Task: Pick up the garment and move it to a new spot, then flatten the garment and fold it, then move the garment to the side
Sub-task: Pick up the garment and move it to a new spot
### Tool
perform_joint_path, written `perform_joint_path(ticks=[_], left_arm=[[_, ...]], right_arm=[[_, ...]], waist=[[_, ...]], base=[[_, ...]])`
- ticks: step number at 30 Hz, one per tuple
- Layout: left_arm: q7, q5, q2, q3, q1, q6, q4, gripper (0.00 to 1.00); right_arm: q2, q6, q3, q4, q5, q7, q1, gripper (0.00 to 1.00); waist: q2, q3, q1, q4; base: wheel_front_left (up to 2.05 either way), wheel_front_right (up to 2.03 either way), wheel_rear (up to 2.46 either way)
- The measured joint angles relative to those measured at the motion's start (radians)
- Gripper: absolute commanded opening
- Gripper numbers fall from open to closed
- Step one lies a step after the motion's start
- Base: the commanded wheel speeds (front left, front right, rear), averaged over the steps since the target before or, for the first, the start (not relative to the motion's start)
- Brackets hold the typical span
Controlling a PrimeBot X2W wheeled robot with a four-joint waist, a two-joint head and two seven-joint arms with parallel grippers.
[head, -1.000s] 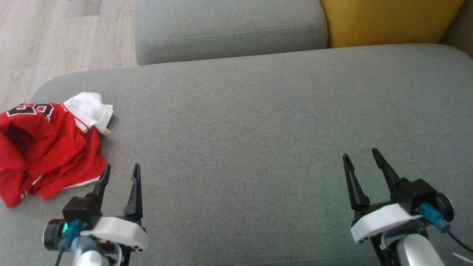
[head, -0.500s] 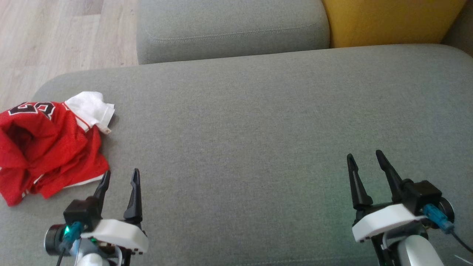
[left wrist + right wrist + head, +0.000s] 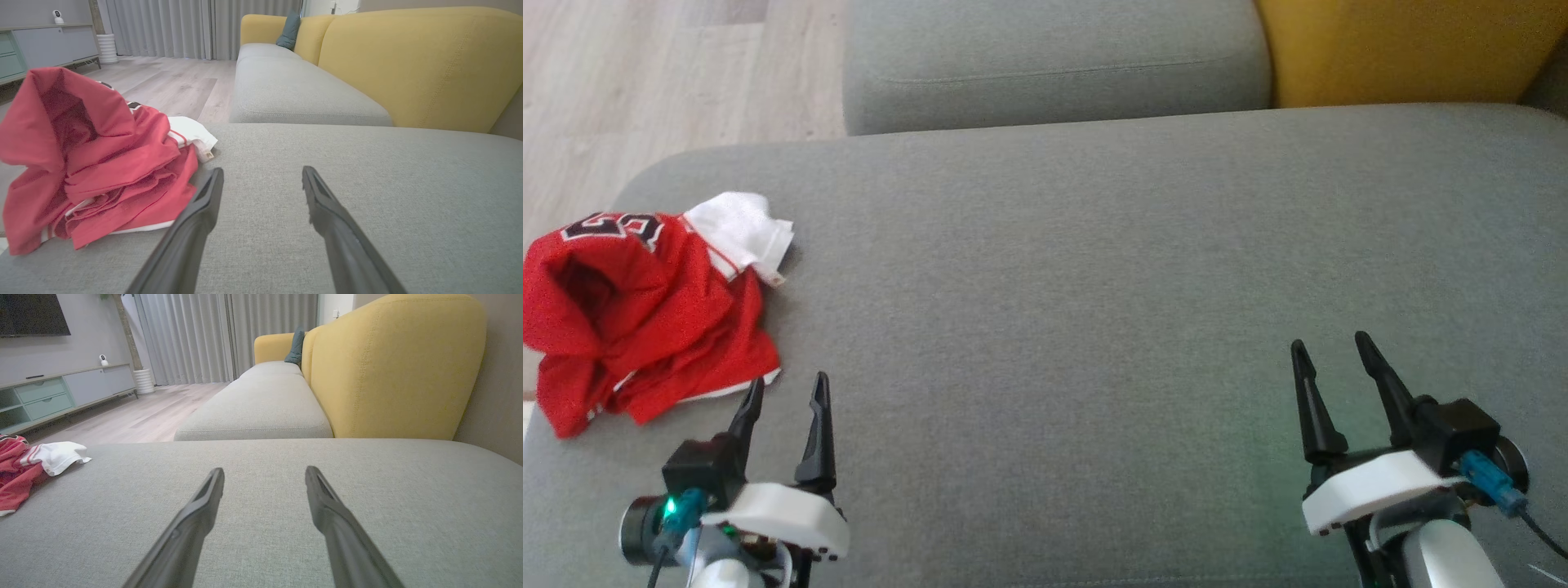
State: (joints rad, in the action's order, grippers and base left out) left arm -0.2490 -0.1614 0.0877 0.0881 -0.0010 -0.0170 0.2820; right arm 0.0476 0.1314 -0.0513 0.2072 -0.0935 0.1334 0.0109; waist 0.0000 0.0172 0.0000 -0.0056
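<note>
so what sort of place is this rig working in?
Most likely a home living room: a grey sofa with yellow backrests, floor-length curtains over wood flooring, and a low media cabinet under what looks like a wall-mounted screen.

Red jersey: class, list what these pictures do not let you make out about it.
Head view: the red jersey is crumpled; its own folds hide most of the black number.
Right wrist view: the left edge cuts off most of it.
Left wrist view: whether the white part is sleeve or lining is unclear.
</note>
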Motion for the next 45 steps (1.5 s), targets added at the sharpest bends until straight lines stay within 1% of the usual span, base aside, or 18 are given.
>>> perform_joint_path(ticks=[2, 7, 8, 14, 19, 25, 28, 33, 38, 42, 45], left_arm=[[0.001, 0.000, 0.003, 0.001, -0.002, 0.001, 0.000, 1.00], [0.002, 0.000, 0.012, 0.002, -0.005, 0.010, 0.000, 1.00], [0.002, 0.000, 0.012, 0.002, -0.005, 0.010, 0.000, 1.00], [0.003, 0.000, 0.034, -0.003, -0.006, 0.018, -0.003, 1.00], [0.007, -0.009, 0.040, -0.005, -0.006, 0.017, -0.016, 1.00], [0.007, -0.009, 0.051, -0.007, -0.006, 0.026, -0.025, 1.00], [0.007, -0.009, 0.057, -0.007, -0.006, 0.026, -0.028, 1.00], [0.007, -0.009, 0.058, -0.005, -0.006, 0.028, -0.033, 1.00], [0.007, -0.019, 0.058, -0.005, -0.006, 0.044, -0.040, 1.00], [0.007, -0.019, 0.058, -0.004, -0.010, 0.045, -0.046, 1.00], [0.007, -0.019, 0.058, -0.002, -0.052, 0.048, -0.048, 1.00]], right_arm=[[0.000, 0.000, 0.000, -0.001, 0.002, 0.000, 0.000, 1.00], [0.000, 0.000, -0.005, -0.009, 0.000, -0.001, -0.001, 1.00], [0.000, 0.000, -0.005, -0.009, 0.000, -0.001, -0.001, 1.00], [-0.001, 0.000, -0.014, -0.021, -0.011, -0.003, -0.001, 1.00], [-0.001, 0.000, -0.028, -0.030, -0.016, -0.007, 0.000, 1.00], [-0.002, 0.000, -0.038, -0.033, -0.021, -0.011, 0.000, 1.00], [-0.002, 0.000, -0.038, -0.033, -0.021, -0.012, 0.000, 1.00], [-0.002, 0.000, -0.039, -0.033, -0.023, -0.012, 0.000, 1.00], [-0.002, 0.000, -0.042, -0.034, -0.030, -0.012, 0.000, 1.00], [-0.002, 0.000, -0.044, -0.042, -0.030, -0.025, 0.000, 1.00], [-0.002, 0.000, -0.047, -0.067, -0.016, -0.044, 0.003, 1.00]], waist=[[0.0000, -0.001, 0.0000, 0.015], [0.0000, -0.002, 0.0000, 0.084], [0.0000, -0.002, 0.0000, 0.084], [0.0000, 0.003, 0.0000, 0.175], [0.0000, 0.008, 0.0000, 0.249], [0.0000, 0.013, 0.0000, 0.317], [0.0000, 0.015, 0.0000, 0.334], [0.0000, 0.015, 0.0000, 0.342], [0.0000, 0.009, 0.0000, 0.341], [0.0000, -0.013, 0.0000, 0.334], [0.0000, -0.051, 0.0000, 0.327]], base=[[0.00, 0.00, 0.00], [0.00, 0.00, 0.00], [0.00, 0.00, 0.00], [0.00, 0.00, 0.00], [0.00, 0.00, 0.00], [0.00, 0.00, 0.00], [0.00, 0.00, 0.00], [0.00, 0.00, 0.00], [0.00, 0.00, 0.00], [0.00, 0.00, 0.00], [0.00, 0.00, 0.00]])
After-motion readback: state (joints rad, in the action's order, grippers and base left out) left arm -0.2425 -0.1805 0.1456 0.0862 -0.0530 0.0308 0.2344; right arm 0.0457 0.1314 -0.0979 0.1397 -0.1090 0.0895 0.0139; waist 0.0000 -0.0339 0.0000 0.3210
